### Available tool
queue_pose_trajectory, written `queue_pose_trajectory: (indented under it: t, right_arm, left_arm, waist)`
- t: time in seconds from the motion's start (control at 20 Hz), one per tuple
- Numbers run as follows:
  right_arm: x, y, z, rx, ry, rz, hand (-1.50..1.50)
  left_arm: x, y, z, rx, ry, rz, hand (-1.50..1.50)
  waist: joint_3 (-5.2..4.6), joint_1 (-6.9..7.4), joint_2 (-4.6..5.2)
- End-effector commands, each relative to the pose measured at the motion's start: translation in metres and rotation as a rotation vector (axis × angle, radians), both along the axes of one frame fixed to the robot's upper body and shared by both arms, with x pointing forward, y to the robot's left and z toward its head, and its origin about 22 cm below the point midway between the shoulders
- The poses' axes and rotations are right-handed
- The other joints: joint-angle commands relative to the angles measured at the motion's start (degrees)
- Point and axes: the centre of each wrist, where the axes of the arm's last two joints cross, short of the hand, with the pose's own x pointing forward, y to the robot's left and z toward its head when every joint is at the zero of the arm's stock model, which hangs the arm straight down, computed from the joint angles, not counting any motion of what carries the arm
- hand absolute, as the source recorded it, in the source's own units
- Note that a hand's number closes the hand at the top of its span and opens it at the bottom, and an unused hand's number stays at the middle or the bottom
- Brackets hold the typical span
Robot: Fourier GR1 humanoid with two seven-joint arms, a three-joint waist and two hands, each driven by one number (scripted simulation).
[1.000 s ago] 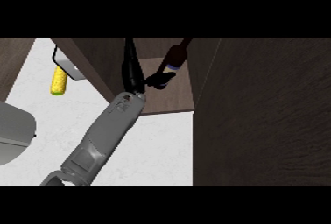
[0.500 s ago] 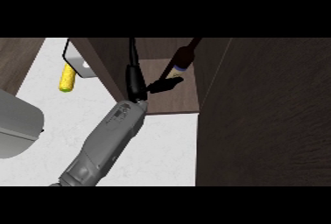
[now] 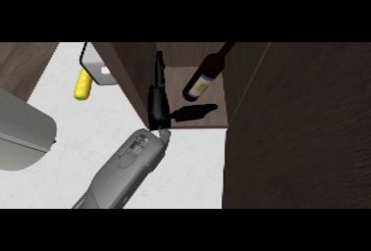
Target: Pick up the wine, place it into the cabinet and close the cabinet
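- Right now you have one hand [image 3: 158, 100] in the head view, reaching up from the 7 o'clock corner on a grey forearm [image 3: 123, 169] into the open cabinet [image 3: 210, 120]. Which arm it belongs to is hard to settle; it enters left of centre, so take it as the left.
- Its fingers [image 3: 159, 68] run straight up toward 12 o'clock along the cabinet's left inner wall, and the thumb [image 3: 194, 111] sticks out toward 3 o'clock over the shelf. So the hand is spread, with nothing clasped in it.
- You will find the wine bottle [image 3: 203, 81] inside the cabinet, at about 1 o'clock from the hand. It stands on the shelf with its neck toward 12 o'clock, and a pale label shows low on its dark body.
- The bottle is apart from the fingers, with a strip of shelf between them. The thumb tip lies just below the bottle's base; you cannot tell whether they touch.
- The cabinet door [image 3: 297, 127] fills the 3 o'clock side as a broad dark wood panel, swung open.
- Out on the white counter [image 3: 80, 127], a yellow corn cob [image 3: 83, 84] lies at 10 o'clock, just beside a small pale object [image 3: 101, 73] with a dark rim.
- A large grey rounded thing [image 3: 22, 130] sits at the 9 o'clock edge, cut off by the view.
- Your other hand does not show anywhere.
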Motion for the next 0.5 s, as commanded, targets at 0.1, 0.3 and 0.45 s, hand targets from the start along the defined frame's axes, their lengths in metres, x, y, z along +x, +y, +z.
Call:
queue_pose_trajectory:
  t: [0.1, 0.3, 0.45]
  right_arm:
    - [-0.009, 0.011, 0.023, -0.036, -0.067, -0.043, -1.50]
    - [-0.028, 0.002, 0.036, -0.061, -0.052, -0.040, -1.50]
    - [-0.009, -0.001, 0.027, -0.076, -0.063, -0.059, -1.50]
  left_arm:
    - [-0.039, 0.007, 0.006, -0.103, -0.013, -0.084, -1.50]
    - [-0.058, 0.015, 0.023, -0.120, -0.039, -0.091, -1.50]
    - [-0.084, 0.031, 0.025, -0.095, -0.028, -0.163, -1.50]
  waist:
    - [0.02, 0.86, -0.02]
    - [0.04, 0.51, -0.24]
    - [0.05, 0.98, -0.04]
